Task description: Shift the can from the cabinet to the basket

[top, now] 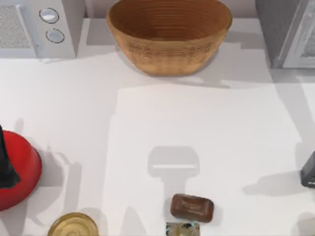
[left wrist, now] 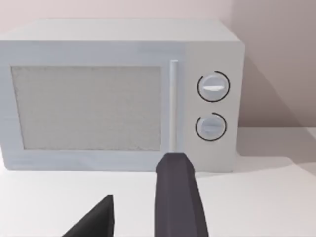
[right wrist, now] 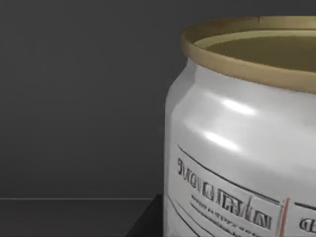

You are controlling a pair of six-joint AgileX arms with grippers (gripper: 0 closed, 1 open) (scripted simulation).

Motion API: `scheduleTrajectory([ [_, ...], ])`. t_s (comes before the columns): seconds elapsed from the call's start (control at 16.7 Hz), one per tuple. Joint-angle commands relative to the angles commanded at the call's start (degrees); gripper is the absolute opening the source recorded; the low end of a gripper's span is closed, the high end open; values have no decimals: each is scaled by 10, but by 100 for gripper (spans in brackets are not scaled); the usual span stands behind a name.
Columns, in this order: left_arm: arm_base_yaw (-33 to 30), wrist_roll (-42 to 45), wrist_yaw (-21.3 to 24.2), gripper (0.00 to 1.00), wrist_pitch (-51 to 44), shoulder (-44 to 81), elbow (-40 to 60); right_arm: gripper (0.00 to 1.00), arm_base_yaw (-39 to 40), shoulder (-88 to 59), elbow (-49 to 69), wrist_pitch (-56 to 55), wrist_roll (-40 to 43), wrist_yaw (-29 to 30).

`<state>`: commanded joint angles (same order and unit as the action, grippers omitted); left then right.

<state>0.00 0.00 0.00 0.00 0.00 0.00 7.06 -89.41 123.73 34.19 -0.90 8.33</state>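
Observation:
The can (right wrist: 237, 148) is silver-white with red markings and a gold-tinted rim. It stands upright inside a dark cabinet interior, very close in the right wrist view. A dark piece of my right gripper (right wrist: 152, 222) shows beside the can's base. The cabinet (top: 290, 32) stands at the table's back right. The tan woven basket (top: 170, 46) sits at the back centre with nothing in it. My left gripper (left wrist: 140, 215) hangs open over the table at the left, holding nothing and facing the microwave (left wrist: 123, 94).
The microwave (top: 39, 27) fills the back left corner. A red round object (top: 22, 172) sits at the left edge under my left arm (top: 6, 164). Along the front edge lie a gold-topped container (top: 74, 225), a brown bar (top: 192, 207) and a small box (top: 182, 229).

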Motion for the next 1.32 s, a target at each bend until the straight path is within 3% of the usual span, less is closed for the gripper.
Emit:
scheduleTrajectory([
  [0.3,0,0,0,100,0,0,0,0,17,99,-31,65,0,16],
  [0.78,0,0,0,100,0,0,0,0,12,124,-65,54,-1,14],
  [1.32,0,0,0,100,0,0,0,0,-13,350,-409,-62,2,-15],
])
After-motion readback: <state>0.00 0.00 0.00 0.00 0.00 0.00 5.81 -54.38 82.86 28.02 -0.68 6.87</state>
